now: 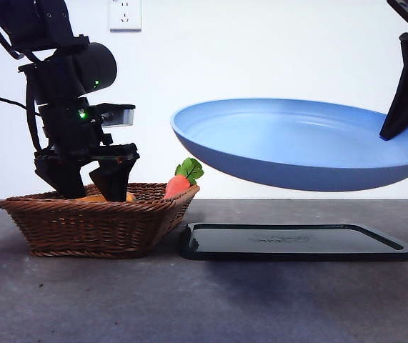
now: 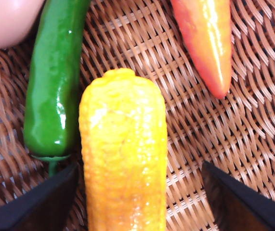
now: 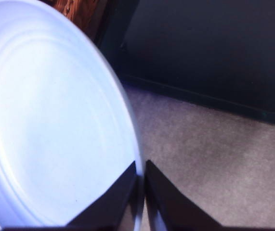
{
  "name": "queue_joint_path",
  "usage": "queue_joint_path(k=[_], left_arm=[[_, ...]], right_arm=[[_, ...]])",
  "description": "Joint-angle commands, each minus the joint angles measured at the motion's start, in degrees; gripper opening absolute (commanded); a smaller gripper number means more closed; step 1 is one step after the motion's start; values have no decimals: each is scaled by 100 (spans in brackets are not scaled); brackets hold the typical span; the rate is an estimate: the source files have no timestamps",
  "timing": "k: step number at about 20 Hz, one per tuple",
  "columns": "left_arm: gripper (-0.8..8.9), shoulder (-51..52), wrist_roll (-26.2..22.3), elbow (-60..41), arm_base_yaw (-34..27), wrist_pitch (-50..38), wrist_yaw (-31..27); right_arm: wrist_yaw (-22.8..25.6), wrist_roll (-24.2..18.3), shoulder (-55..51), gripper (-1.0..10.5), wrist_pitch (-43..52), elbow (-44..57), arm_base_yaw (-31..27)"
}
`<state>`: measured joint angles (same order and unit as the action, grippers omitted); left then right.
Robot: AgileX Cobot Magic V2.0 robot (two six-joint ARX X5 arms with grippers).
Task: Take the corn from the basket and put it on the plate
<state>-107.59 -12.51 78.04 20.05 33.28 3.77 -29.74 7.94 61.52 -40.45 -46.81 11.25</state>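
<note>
Left wrist: left end effector (image 2: 137, 192) open astride corn (image 2: 123, 154); right wrist: right end effector (image 3: 141, 185) pinching plate (image 3: 55, 120) rim.

The brown woven basket (image 1: 96, 225) is set on the grey desk (image 1: 204, 300) at the left. The left gripper (image 1: 93, 179) is lowered into it, its dark fingers (image 1: 112, 180) spread apart, with a sliver of orange seen at their tips. A carrot (image 1: 178, 185) with green leaves is propped against the basket's right rim. The light-blue plate (image 1: 296, 143) is held in the air, pinched at its rim by the right gripper (image 1: 396, 125), above a flat black tray (image 1: 296, 241).
</note>
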Motion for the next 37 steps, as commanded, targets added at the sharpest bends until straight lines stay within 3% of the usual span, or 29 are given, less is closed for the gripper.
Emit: queue_joint_path(k=[1,10,16,21,27,37], left_arm=[[388,-203,-31,142,28,-31,-9],[186,-275,166,142,63,55,-9],[177,181,374,203,66,177,-7],[177,1064,621,227,245,136,284],[178,1462,857,227,1008,129,1641],[178,245,391,227,2555,-142,1637]], right_arm=[[-31,39,26,1,103,-92,17],[-24,35,28,1,138,-94,17],[-24,48,144,1,129,-92,20],[-26,48,828,1,144,-92,20],[-52,197,1845,1,437,-92,26],[-181,212,1980,1,533,-94,9]])
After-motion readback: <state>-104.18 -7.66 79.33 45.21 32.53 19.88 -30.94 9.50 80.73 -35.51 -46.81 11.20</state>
